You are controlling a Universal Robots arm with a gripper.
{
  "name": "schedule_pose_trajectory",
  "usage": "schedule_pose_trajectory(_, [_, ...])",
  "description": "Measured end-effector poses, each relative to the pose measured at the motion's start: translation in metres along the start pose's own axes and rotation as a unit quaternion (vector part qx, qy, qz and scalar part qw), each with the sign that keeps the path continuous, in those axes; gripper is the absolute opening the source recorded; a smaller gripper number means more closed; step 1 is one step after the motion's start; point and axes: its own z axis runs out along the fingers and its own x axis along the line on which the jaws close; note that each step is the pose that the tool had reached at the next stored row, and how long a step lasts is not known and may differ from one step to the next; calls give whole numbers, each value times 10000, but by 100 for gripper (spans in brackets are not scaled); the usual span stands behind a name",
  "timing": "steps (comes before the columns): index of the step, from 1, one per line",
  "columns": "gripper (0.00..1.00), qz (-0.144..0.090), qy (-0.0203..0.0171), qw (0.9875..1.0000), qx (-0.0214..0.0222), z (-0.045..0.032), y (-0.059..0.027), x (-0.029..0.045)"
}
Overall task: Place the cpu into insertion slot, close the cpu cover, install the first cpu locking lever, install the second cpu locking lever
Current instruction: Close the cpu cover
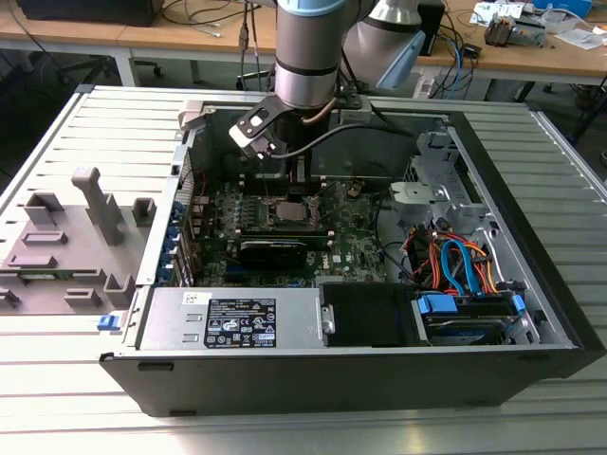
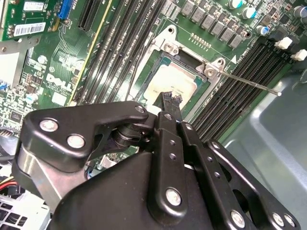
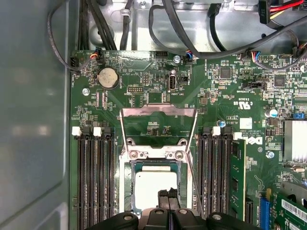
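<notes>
Open computer case point(image 1: 379, 384) on the slatted bench point(image 1: 57, 379), with my arm point(image 1: 305, 57) reaching down over the motherboard point(image 3: 225, 100). The cpu point(image 3: 151, 187) point(image 2: 177, 79) lay flat in the insertion slot point(image 3: 132, 182), its silvery top facing up, between the two banks of long black memory slots point(image 3: 93, 182). The cpu cover point(image 3: 158, 111) stood swung back on its hinge, so the board showed through its window and the slot was not yet closed. One thin locking lever point(image 2: 244, 83) stuck out free to the side. My jaws were drawn together, the fingertips point(image 3: 165, 195) point(image 2: 166, 98) poised just above the chip with nothing between them. Whether they touched its top, I could not tell from either wrist view. I judged the chip light, rigid and smooth, yet fragile underneath, so best taken by its opposite edges and never slid. The cover seemed thin, stiff sheet metal, best pushed at the rim farthest from its hinge, and the lever springy wire, best taken near its free end.
</notes>
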Motion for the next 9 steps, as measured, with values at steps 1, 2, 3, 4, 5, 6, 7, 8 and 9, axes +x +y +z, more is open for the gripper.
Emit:
schedule_pose_trajectory(1, [11,0,8,10000,1,-4,4,-1])
schedule_pose_trajectory(2, [11,0,12,10000,1,-7,6,-1])
schedule_pose_trajectory(3, [11,-1,20,10000,0,-10,10,-1])
schedule_pose_trajectory(4, [11,0,39,10000,1,-19,19,-1])
schedule_pose_trajectory(5, [11,-1,56,10000,4,-26,32,-2])
schedule_pose_trajectory(6, [11,-2,71,10000,7,-29,40,-2])
schedule_pose_trajectory(7, [11,-2,86,10000,8,-30,45,-3])
schedule_pose_trajectory(8, [11,-2,104,9999,10,-34,53,-3])
schedule_pose_trajectory(9, [11,-2,115,9999,11,-36,59,-3])
